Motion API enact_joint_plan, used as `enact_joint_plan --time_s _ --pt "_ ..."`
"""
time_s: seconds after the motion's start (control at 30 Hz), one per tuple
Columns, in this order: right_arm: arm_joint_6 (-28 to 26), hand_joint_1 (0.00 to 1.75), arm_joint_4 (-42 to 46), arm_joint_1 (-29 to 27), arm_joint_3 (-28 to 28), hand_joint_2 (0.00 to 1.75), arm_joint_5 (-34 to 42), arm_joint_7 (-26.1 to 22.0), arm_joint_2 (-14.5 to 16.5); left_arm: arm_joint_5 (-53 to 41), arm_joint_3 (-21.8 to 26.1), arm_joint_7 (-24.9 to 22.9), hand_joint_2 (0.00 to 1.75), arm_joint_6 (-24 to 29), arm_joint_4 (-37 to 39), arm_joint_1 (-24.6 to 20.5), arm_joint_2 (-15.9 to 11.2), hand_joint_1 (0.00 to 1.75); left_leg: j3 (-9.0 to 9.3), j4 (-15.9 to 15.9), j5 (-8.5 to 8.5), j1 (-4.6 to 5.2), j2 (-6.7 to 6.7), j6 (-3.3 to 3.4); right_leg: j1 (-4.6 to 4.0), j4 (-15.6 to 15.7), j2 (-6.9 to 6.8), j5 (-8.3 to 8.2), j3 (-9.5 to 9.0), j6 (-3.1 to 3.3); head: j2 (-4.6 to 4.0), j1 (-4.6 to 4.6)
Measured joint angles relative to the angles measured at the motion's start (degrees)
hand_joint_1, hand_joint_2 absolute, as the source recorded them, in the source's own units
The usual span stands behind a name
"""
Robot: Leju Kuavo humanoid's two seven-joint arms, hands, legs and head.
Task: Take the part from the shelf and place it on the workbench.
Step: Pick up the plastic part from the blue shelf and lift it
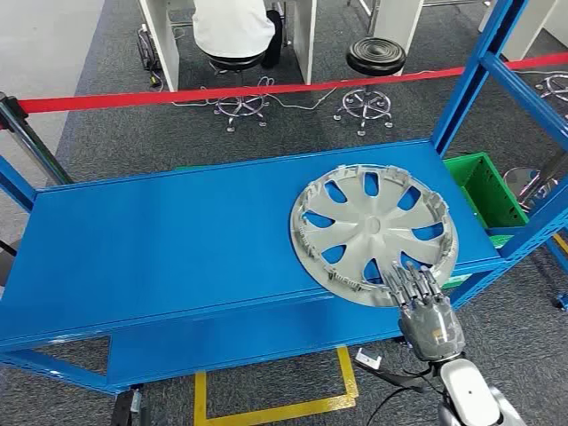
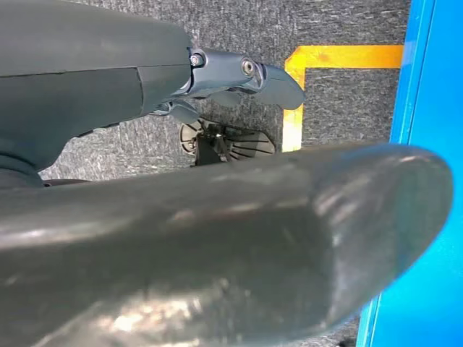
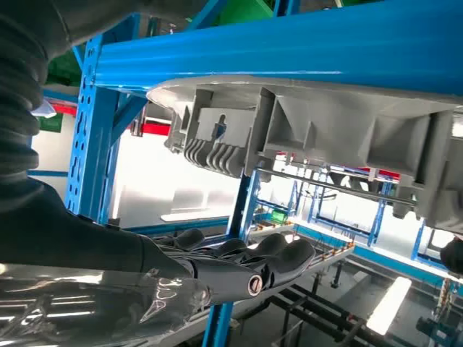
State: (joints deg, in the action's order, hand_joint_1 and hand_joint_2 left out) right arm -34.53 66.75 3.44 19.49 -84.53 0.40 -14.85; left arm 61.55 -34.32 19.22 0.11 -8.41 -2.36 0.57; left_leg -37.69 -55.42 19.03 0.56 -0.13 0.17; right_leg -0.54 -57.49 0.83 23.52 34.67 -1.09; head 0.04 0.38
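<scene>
1 silver hubcap [image 1: 374, 232] lies flat on your blue shelf [image 1: 168, 240], toward its right end, its near rim overhanging the front edge. Your right hand [image 1: 421, 297] reaches over that rim, fingers [image 3: 273, 256] extended above it, seemingly not yet touching. Your left hand [image 2: 240, 76] hangs low over the carpet, fingers loose, holding nothing.
</scene>
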Motion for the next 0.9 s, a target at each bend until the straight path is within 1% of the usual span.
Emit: enact_joint_plan --time_s 0.17,0.43,0.8,0.9 --pt "0.4 0.00 -1.8 1.6 -0.4 1.75 0.8 -0.1 0.2 0.0 -0.1 -0.3 0.00 0.1 0.0 0.0 0.0 0.00 0.00 0.0 -0.02 0.00 0.00 -0.01 0.00 0.0 0.01 -0.03 0.02 0.00 0.00 -0.01" --pt "2.4 0.00 -9.0 7.4 -0.5 1.75 0.2 0.1 0.5 0.2 -0.9 -0.4 0.00 0.0 0.0 -0.2 0.0 0.00 -0.03 0.0 -0.14 0.00 0.00 0.06 0.00 0.0 -0.01 -0.11 0.03 -0.04 0.00 -0.01" --pt "2.7 0.00 -14.1 10.2 -0.5 1.75 0.7 0.2 0.7 0.2 -1.0 -0.9 0.00 0.1 0.0 -0.2 0.0 0.00 -0.10 0.0 -0.16 0.00 0.00 0.08 0.00 0.0 -0.01 -0.14 0.08 -0.06 0.00 -0.01" --pt "2.7 1.31 -15.1 10.8 -0.5 1.75 0.7 0.1 0.8 0.2 -1.0 -0.9 0.00 0.1 0.0 -0.3 0.0 0.00 -0.10 0.0 -0.17 0.00 0.00 0.08 0.00 0.0 0.00 -0.16 0.09 -0.06 0.00 -0.01"
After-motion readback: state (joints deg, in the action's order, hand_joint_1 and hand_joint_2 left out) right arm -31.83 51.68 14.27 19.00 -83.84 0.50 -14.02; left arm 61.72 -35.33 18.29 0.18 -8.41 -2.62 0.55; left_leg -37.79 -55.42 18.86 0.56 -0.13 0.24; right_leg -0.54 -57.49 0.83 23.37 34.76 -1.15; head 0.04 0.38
